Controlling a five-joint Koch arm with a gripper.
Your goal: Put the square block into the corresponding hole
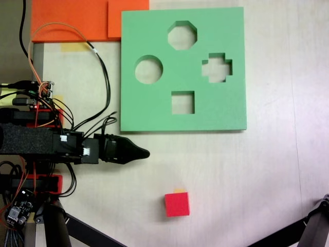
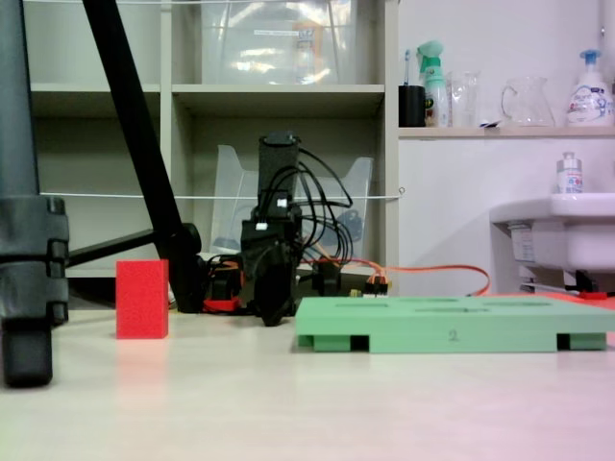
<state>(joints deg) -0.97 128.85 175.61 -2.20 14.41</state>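
Misalignment is looming: claw (image 1: 144,153), seemingly closed and empty, is sitting apart from red cube (image 1: 177,204), risking a skewed grasp jamming at square cutout (image 1: 183,102).

Matt foam pieces on a smooth pale table

The cube (image 1: 177,204) ahead of the gripper (image 1: 144,153) looks like matt red foam; the board (image 1: 154,110) beside the gripper is matt green foam, the slabs (image 1: 72,20) matt orange foam. The gripper is glossy black plastic; the table (image 1: 247,175) is smooth with a faint sheen.
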